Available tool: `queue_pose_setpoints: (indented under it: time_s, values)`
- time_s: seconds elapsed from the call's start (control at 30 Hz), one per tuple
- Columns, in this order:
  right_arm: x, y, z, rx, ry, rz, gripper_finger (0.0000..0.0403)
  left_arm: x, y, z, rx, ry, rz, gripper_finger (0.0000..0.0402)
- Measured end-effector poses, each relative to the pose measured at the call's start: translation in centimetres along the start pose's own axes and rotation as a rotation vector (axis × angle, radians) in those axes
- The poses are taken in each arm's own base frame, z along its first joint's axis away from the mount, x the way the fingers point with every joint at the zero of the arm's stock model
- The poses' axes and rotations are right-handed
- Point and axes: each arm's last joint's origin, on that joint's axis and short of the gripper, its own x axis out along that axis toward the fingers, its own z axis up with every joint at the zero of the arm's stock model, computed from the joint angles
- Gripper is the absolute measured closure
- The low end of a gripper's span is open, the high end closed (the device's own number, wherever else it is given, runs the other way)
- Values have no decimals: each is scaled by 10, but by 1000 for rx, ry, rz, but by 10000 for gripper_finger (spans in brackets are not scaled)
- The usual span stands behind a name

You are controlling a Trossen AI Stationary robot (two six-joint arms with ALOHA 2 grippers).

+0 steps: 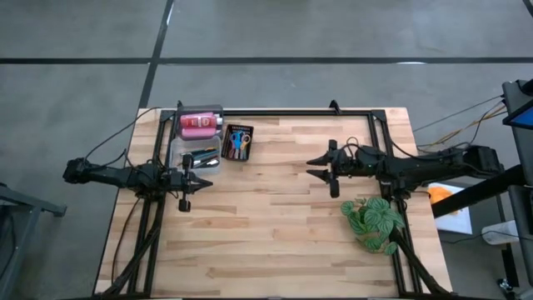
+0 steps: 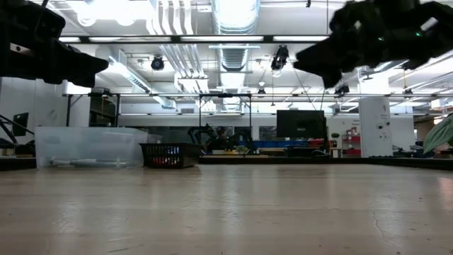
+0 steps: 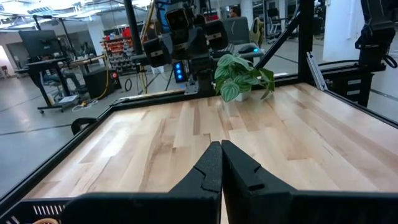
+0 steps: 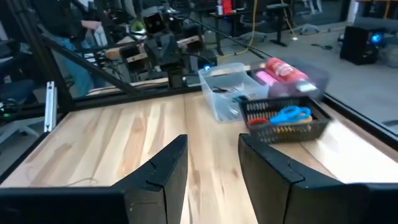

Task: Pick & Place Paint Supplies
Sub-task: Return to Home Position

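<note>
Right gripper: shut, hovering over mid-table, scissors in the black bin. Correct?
No: the right gripper is open; the right wrist view shows a clear gap between its fingers. The rest is right: it hovers over mid-table, and the scissors lie in the black bin. The left gripper waits, shut, by the clear tub.
</note>
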Motion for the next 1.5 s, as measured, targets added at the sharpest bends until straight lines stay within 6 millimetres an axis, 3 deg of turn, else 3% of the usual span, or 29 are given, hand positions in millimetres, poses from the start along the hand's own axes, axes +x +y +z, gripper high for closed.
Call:
queue_pose_setpoints:
  time_s: [0.3,0.43,1.13,1.5]
  values:
    - [-54,-5,-34,48,-149,-7,261,0,0,0,0,0,0,401]
    - [-65,-5,-40,54,-139,3,261,0,0,0,-1,0,0,401]
    - [-97,-3,-49,69,-103,28,261,0,0,0,0,1,0,401]
    - [-95,-3,-50,19,-89,22,261,0,0,0,0,1,0,401]
